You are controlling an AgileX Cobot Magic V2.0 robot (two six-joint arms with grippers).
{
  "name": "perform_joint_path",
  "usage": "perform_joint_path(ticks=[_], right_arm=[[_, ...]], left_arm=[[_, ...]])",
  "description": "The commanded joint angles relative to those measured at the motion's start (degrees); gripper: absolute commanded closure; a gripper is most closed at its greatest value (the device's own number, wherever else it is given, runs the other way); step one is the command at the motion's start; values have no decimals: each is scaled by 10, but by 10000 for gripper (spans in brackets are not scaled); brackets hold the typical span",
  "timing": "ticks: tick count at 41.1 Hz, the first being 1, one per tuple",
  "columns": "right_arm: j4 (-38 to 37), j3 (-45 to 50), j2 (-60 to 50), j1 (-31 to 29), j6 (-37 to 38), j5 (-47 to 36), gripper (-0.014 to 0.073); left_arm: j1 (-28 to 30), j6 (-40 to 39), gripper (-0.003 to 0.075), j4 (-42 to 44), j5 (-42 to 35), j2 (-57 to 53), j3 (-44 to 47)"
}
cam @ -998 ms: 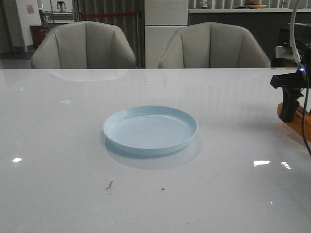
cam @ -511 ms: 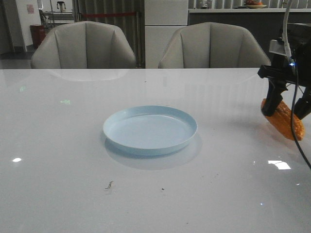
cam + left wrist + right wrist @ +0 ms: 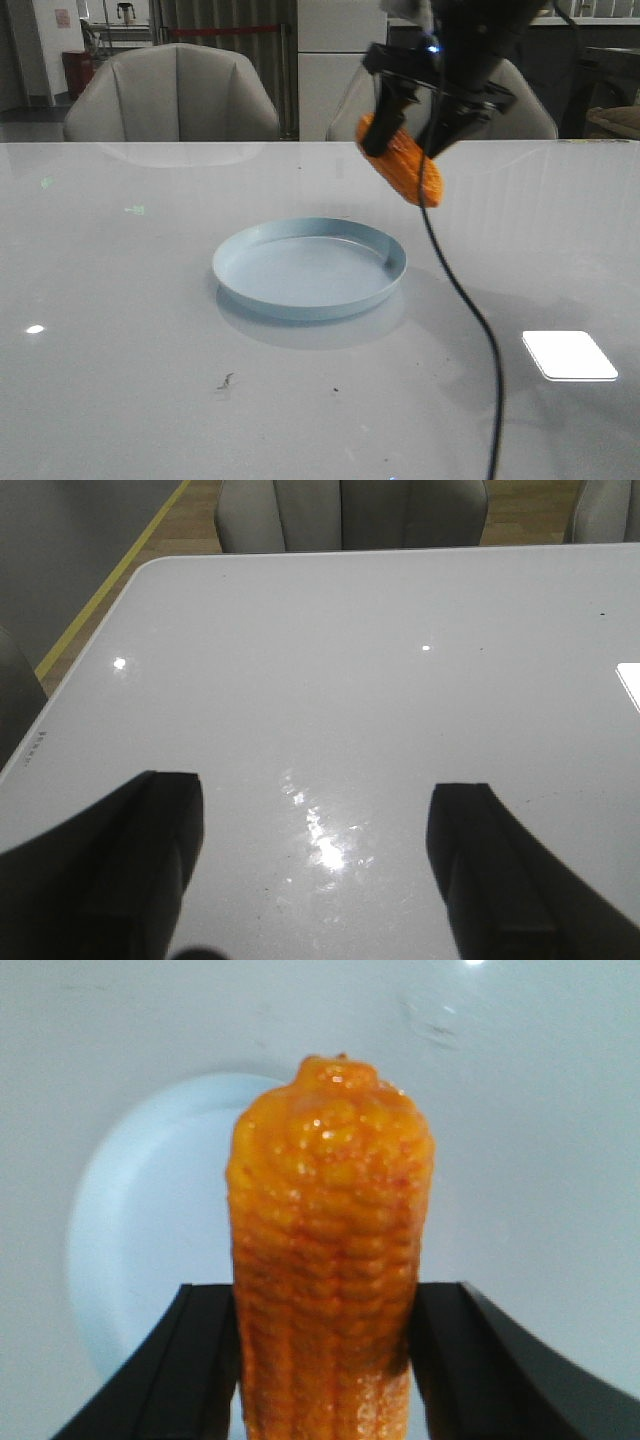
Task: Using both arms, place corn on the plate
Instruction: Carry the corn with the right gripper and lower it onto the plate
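The right claw (image 3: pixel 412 125) is clamped on the corn (image 3: pixel 402 162), with one dark finger pressed on each side of the cob. In the right wrist view the fingers (image 3: pixel 185 1360) squeeze the thick part of the corn (image 3: pixel 330 1260), and its rounded tip sticks out past them. The corn hangs up in the air, tilted, with its lower end pointing down toward the right edge of the surface (image 3: pixel 120 300). It is above the far right rim of the plate (image 3: pixel 309 268), not over the middle. A thin black cable (image 3: pixel 470 310) droops from the claw toward the near edge of the surface, just beside the plate. The left claw (image 3: pixel 315 880) is spread wide with nothing between its fingers, and it hangs over a bare part of the surface (image 3: pixel 350 680). The plate is empty; nothing lies in it yet. If the claw lets go from here, I think the corn could hit the rim, bounce, and roll off onto the surface, because it is round and bumpy and it is high up. The drooping cable could also bump the plate and push it. The corn should go lower and closer to the middle first.
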Motion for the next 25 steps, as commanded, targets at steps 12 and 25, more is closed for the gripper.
perform_joint_path(ticks=[12,25], right_arm=[[23,-41,6,86,-9,-18,250],[6,-41,58,87,-9,19,235]], left_arm=[[0,-3,193,-6,-47,-10,-17],[0,-3,193,-6,-47,-10,-17]])
